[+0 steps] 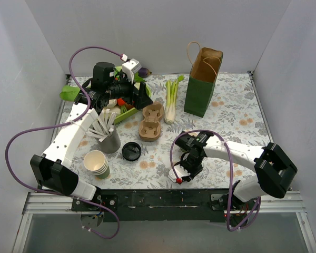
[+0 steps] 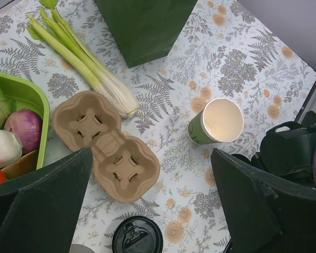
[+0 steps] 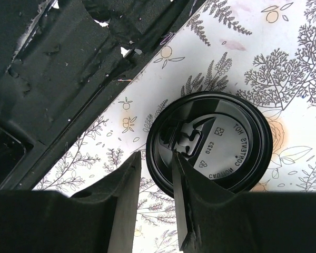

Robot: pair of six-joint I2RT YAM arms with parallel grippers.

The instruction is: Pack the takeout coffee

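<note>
Right claw point(image 3: 155, 158) sits with fingers nearly together astride the rim of a black lid point(image 3: 221, 142) stamped CAUTION CONTENTS HOT; whether it grips, I cannot tell; left claw point(image 2: 151, 158) gapes wide above the cardboard carrier point(image 2: 105, 142); the green cup point(image 2: 216, 122) stands open-topped on the table point(image 2: 242, 52) near that carrier.

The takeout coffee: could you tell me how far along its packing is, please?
Done: nothing packed. The cup stands lidless on the table, outside the carrier and bag. In hand: the right tool, jaws slightly apart, is at the rim of the lid, apparently not gripping it; the left tool hangs open and empty over the carrier. Left: probably lid the cup, then get it into the carrier or bag.
</note>
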